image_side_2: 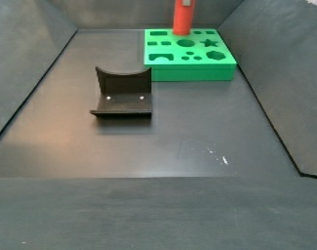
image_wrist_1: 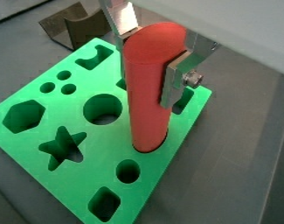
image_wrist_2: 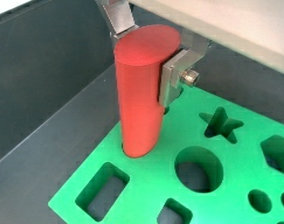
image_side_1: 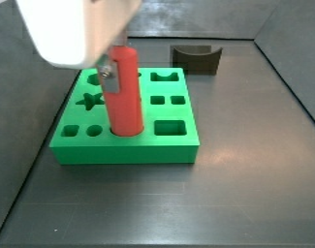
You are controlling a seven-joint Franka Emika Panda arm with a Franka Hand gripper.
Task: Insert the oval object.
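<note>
My gripper (image_wrist_1: 150,52) is shut on the oval object (image_wrist_1: 148,96), a tall smooth red-orange peg, and holds it upright by its upper part. Silver fingers (image_wrist_2: 176,77) press on the peg (image_wrist_2: 138,96) from both sides. The peg's lower end sits in a hole in the top face of the green block (image_wrist_1: 179,157) near one edge. In both side views the peg (image_side_1: 125,97) stands in the block (image_side_1: 127,147), seen also at the far end (image_side_2: 193,68) with the peg (image_side_2: 181,18) above it.
The green block has several shaped holes: a star (image_wrist_1: 64,145), a round hole (image_wrist_1: 103,108), a hexagon (image_wrist_1: 24,115), a square (image_side_1: 171,126). The dark fixture (image_side_2: 122,93) with a curved notch stands on the floor apart from the block, also behind it (image_side_1: 196,58). Dark walls surround the floor.
</note>
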